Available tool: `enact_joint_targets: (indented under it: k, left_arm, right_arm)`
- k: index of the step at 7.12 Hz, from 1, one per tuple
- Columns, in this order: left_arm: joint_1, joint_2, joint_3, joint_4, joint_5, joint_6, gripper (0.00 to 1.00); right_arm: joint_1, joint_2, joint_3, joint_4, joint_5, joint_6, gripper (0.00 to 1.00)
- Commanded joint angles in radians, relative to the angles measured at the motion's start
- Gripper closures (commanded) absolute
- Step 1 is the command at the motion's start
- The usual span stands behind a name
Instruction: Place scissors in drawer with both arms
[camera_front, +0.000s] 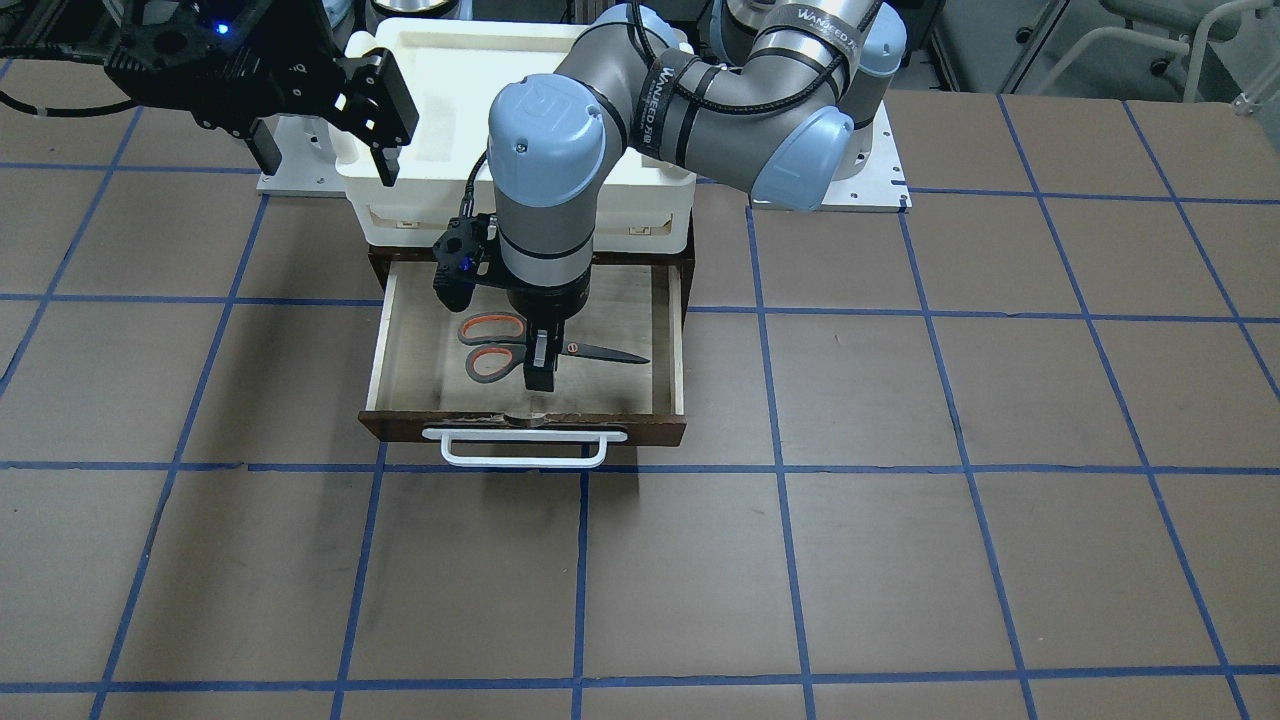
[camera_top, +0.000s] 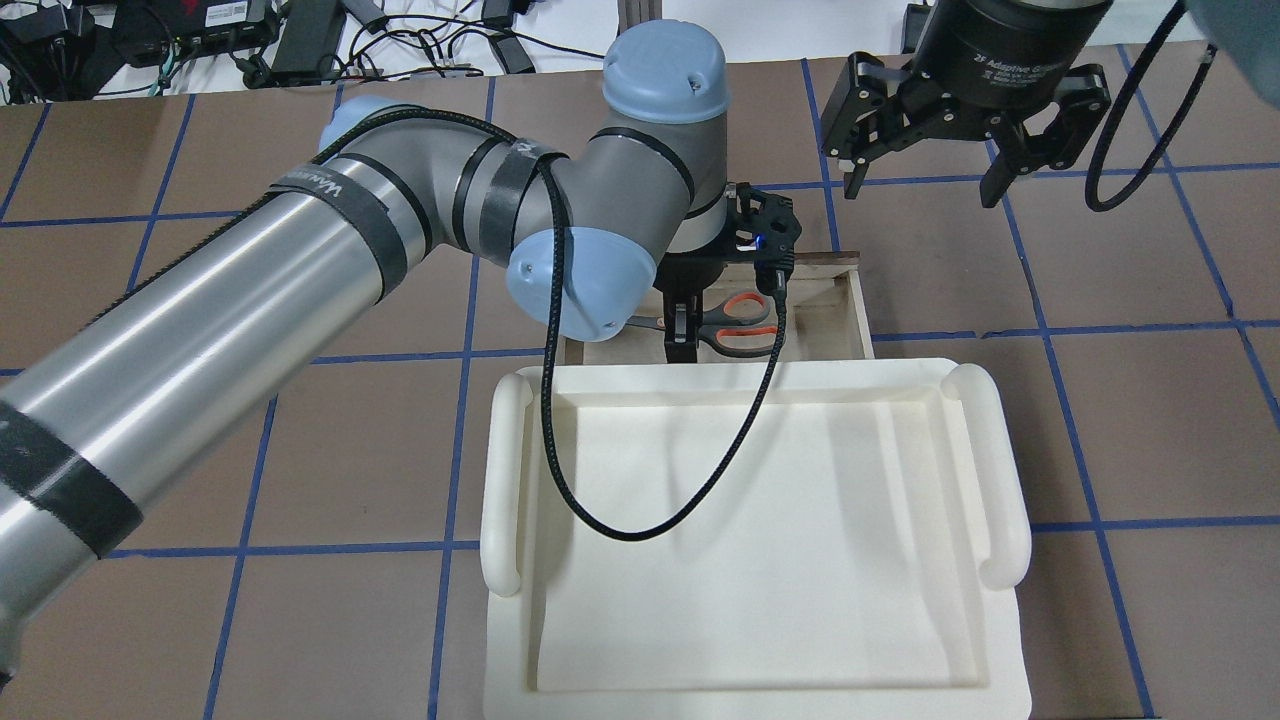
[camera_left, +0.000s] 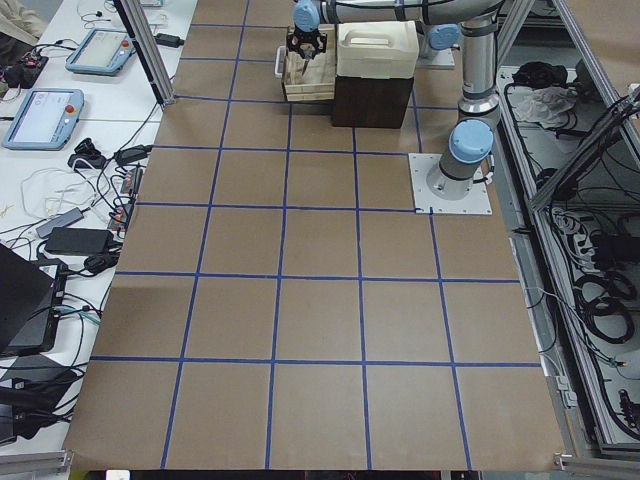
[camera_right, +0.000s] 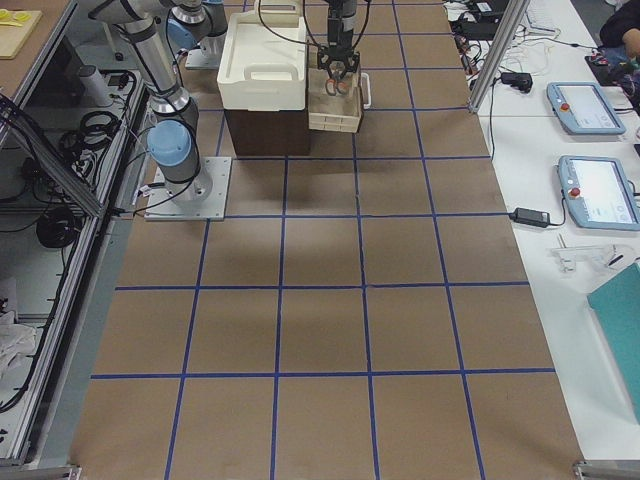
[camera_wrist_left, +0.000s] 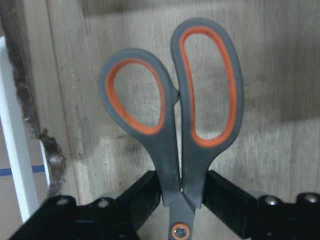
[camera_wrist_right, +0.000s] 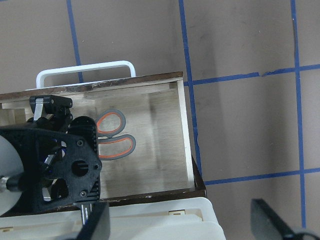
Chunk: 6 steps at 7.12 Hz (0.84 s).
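Brown tabletop (camera_front: 900, 560) crossed by blue tape carries the open drawer (camera_front: 676, 340), which juts out from under a cream tray (camera_top: 505, 470). We see the left gripper (camera_wrist_left: 181, 197) reaching straight down into it, fingers (camera_wrist_left: 227, 197) pinched on the scissors (camera_front: 492, 330) just by the red pivot. The scissors sit low inside, lying level. Our right gripper (camera_top: 922, 190) hangs spread wide, holding nothing, apart from the drawer.

left gripper (camera_top: 683, 345): fingers around scissors (camera_top: 742, 325) in drawer (camera_top: 858, 305) | right gripper (camera_top: 924, 188): fingers apart
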Motion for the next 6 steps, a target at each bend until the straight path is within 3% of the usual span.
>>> enact_joint_targets:
  k: [1,4,5,6]
  left_arm:
    - [-0.008,-0.006,-0.013,-0.002,0.002,-0.003,1.0]
    - [-0.022,-0.013,-0.049,0.043,0.003,-0.003,1.0]
    - [-0.025,-0.015,-0.05,0.047,0.003,-0.004,0.7]
    - [-0.023,-0.016,-0.05,0.047,0.003,-0.007,0.18]
  right_arm:
    - [0.0,-0.001,0.0,-0.001,-0.001,-0.007,0.0]
    - [0.0,0.004,0.0,-0.004,-0.001,-0.002,0.0]
    - [0.0,0.004,0.0,-0.004,-0.001,-0.002,0.0]
    - [0.0,0.004,0.0,-0.004,-0.001,-0.002,0.0]
